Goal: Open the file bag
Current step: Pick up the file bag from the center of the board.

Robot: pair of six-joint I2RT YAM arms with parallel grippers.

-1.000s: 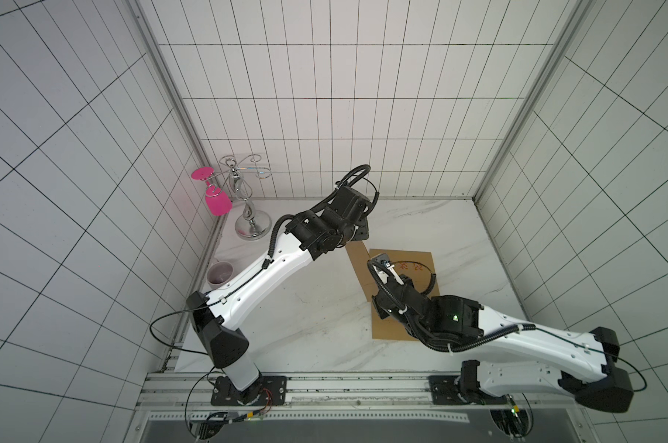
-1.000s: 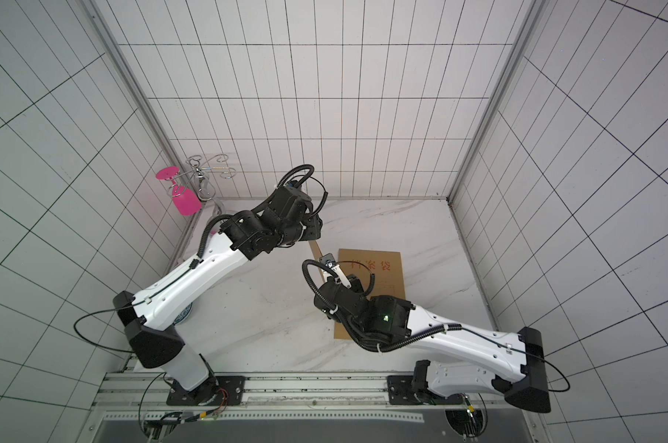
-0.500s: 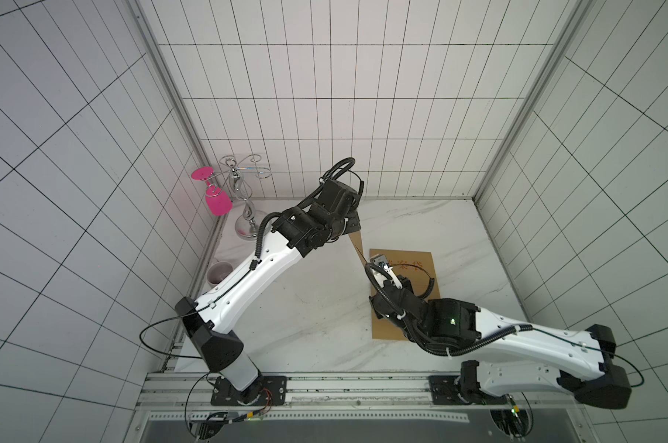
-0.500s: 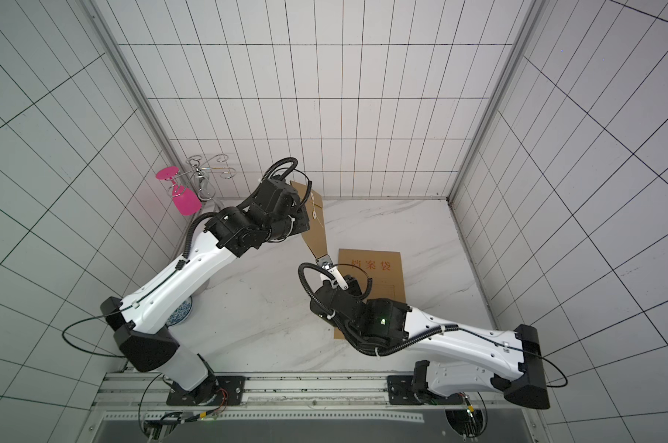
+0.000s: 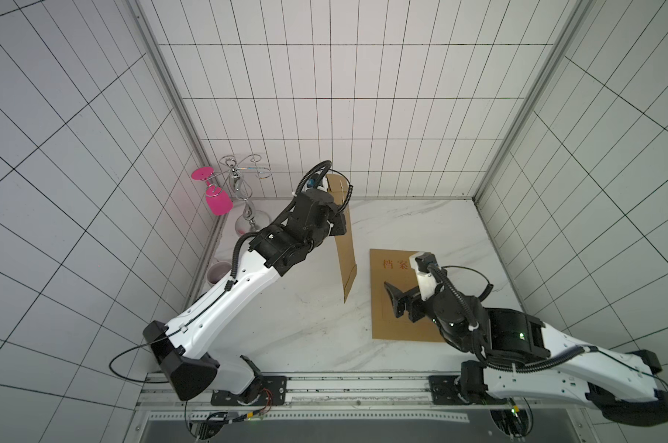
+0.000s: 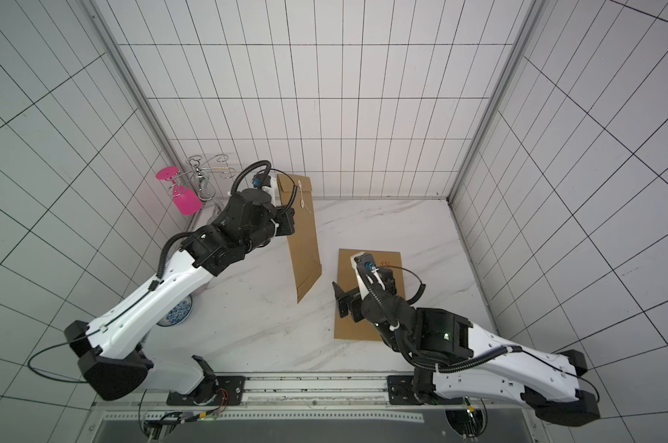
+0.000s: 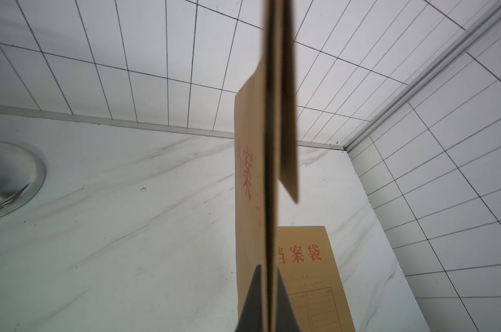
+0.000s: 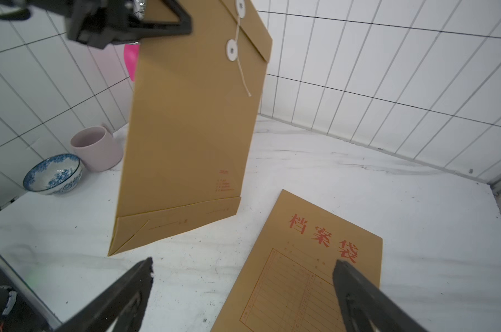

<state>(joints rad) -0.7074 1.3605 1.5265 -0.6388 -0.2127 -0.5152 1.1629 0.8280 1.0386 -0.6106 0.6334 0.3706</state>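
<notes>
The left pincer (image 7: 268, 290) is clamped on the left edge of a brown file bag (image 6: 305, 245). The bag hangs tilted above the middle of the bench (image 5: 305, 326), flap end up. Its flap lies folded down (a white string (image 8: 243, 77) runs between the two round buttons and dangles loose). Just right of it, a second file bag (image 5: 394, 330) lies flat, red print up. The right pincer (image 8: 243, 263) hovers over that one's left part, jaws spread wide and empty. A pink mug (image 8: 95, 149) and a blue-patterned bowl (image 8: 53, 175) stand by the left wall.
</notes>
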